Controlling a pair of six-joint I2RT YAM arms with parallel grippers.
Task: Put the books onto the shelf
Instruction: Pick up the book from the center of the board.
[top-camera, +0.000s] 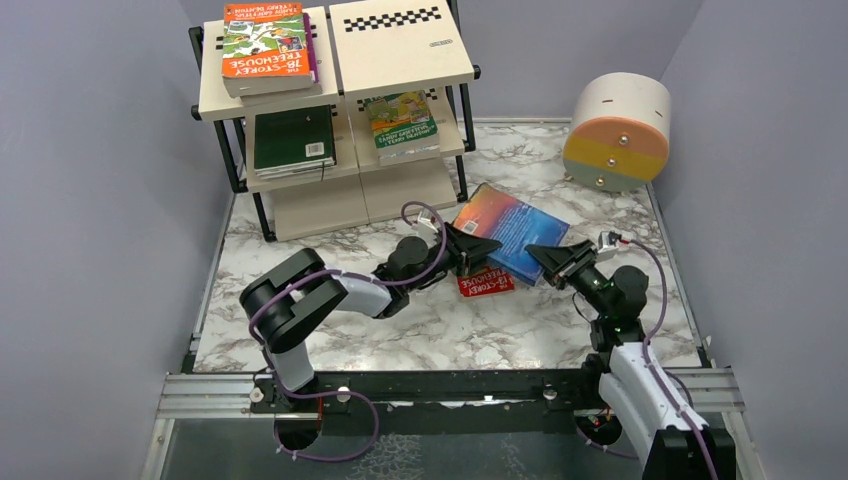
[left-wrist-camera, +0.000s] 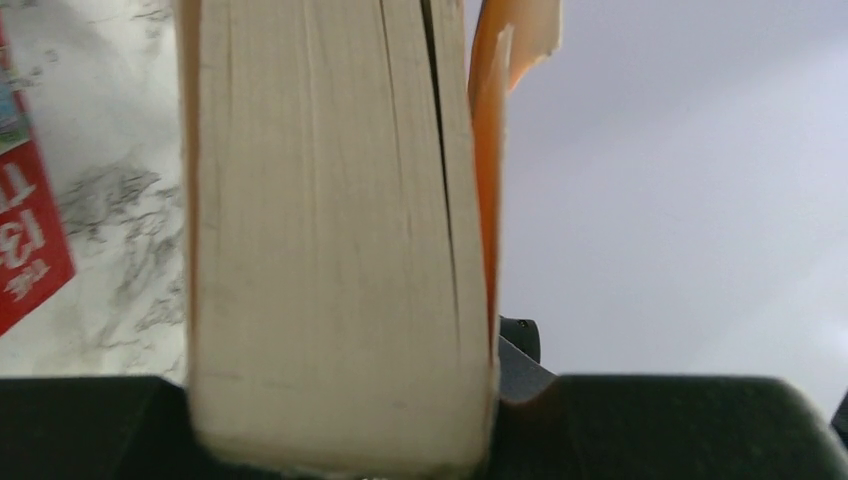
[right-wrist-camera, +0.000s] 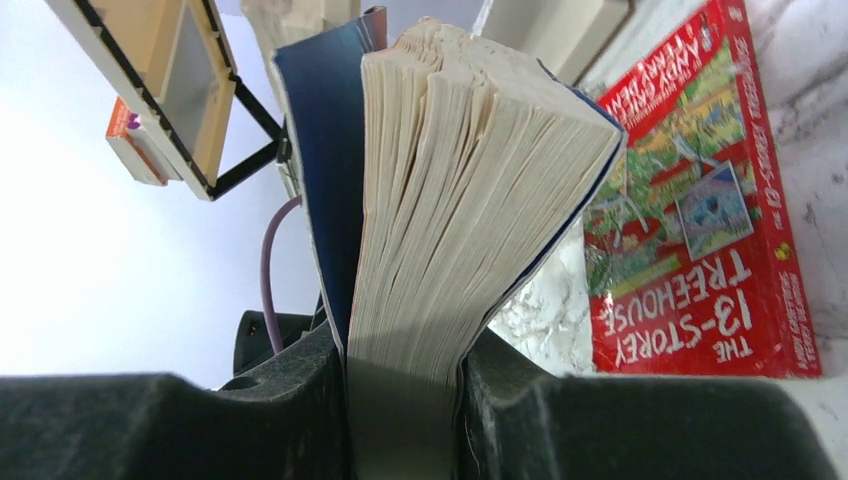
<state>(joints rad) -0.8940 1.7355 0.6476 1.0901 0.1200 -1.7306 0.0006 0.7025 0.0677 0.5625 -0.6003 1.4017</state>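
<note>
A thick blue-and-orange book (top-camera: 510, 230) is tilted up off the marble table, gripped at both ends. My left gripper (top-camera: 476, 250) is shut on its left edge; the left wrist view fills with its cream page block (left-wrist-camera: 330, 230). On the right edge my right gripper (top-camera: 553, 258) is shut, jaws pressed on pages and blue cover (right-wrist-camera: 430, 200). Beneath lies a red "13-Storey Treehouse" book (top-camera: 487, 283) (right-wrist-camera: 700, 230). The shelf (top-camera: 400, 50) stands at the back left with an orange book (top-camera: 266, 45) on top, and a dark green book (top-camera: 293, 140) and a green-yellow book (top-camera: 402, 122) on its middle tier.
A round beige-and-orange drum (top-camera: 617, 130) lies at the back right. Grey walls close in the table on the left, the back and the right. The shelf's lowest boards (top-camera: 360, 200) sit just behind my left arm.
</note>
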